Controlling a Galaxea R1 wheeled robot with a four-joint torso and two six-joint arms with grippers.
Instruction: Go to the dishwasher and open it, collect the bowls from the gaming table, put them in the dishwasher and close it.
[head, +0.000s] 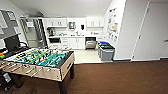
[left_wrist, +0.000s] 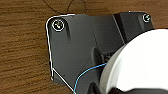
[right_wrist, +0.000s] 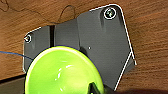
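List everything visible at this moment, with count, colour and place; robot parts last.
foosball table: one, green field, wooden sides, near left of the room
dishwasher: one, steel front, open, under the far kitchen counter
bins: grey, by the right wall
cabinets: white, along the far wall
floor: brown carpet
white bowl: one, at the left wrist
green bowl: one, at the right wrist
dark plate: robot's own

Both wrists over brown floor.
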